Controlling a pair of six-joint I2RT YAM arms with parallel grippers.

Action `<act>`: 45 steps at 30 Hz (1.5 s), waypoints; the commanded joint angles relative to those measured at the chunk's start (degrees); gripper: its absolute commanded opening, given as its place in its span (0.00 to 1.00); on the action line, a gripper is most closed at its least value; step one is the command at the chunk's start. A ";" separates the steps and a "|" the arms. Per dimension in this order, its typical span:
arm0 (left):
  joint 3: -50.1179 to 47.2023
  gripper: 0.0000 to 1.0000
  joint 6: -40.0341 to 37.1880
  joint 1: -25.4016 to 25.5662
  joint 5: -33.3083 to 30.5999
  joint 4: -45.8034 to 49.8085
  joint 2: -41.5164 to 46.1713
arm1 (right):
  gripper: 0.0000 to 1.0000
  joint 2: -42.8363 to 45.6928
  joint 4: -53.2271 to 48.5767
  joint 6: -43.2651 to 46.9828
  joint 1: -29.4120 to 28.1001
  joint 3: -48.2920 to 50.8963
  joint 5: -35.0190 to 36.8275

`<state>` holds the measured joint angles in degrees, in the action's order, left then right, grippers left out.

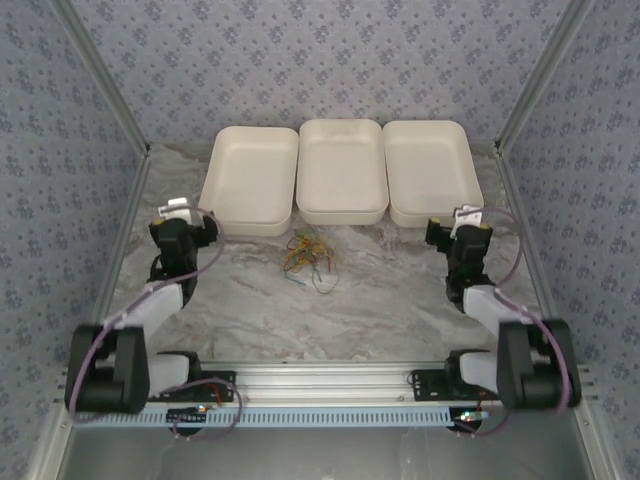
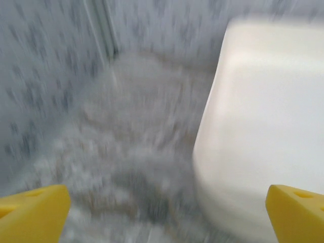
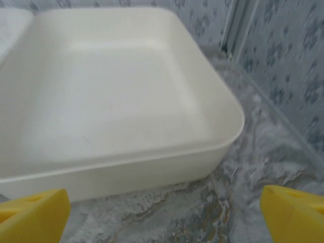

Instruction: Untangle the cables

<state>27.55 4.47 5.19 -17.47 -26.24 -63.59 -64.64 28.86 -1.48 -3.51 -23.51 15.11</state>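
The three white trays look like smooth plastic, soft sheen, no texture; up close the right tray has a clean, even wall. The surface is marbled grey-white, matt and slightly mottled. The cables are thin, coloured and plastic-coated by the look. At the near edge there's a ribbed bare-metal rail. The right pincer has yellow matt plastic tips.

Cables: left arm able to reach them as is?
Probably yes. The cables lie on open table just in front of the trays; nothing stands between them and the open left gripper.
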 commanded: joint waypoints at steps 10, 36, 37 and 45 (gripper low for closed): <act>19.92 0.99 36.01 4.64 13.44 49.54 25.40 | 0.91 21.15 -60.32 -31.29 -1.05 -31.30 -18.50; 16.69 0.85 45.56 45.92 2.57 48.15 -6.14 | 0.83 -14.10 -41.57 -41.31 -44.48 -26.77 -12.87; 15.78 0.85 45.18 43.72 5.59 46.60 -5.86 | 0.83 -15.17 -41.25 -40.62 -43.99 -27.02 -13.36; 19.59 0.80 40.48 36.68 15.00 43.29 -11.67 | 0.77 -20.57 -38.38 -40.81 -41.45 -28.08 -15.62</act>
<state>43.90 47.92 41.93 -6.48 19.07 -72.29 -83.79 -11.68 -42.19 -44.91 -49.39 0.80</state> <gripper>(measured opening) 0.803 0.780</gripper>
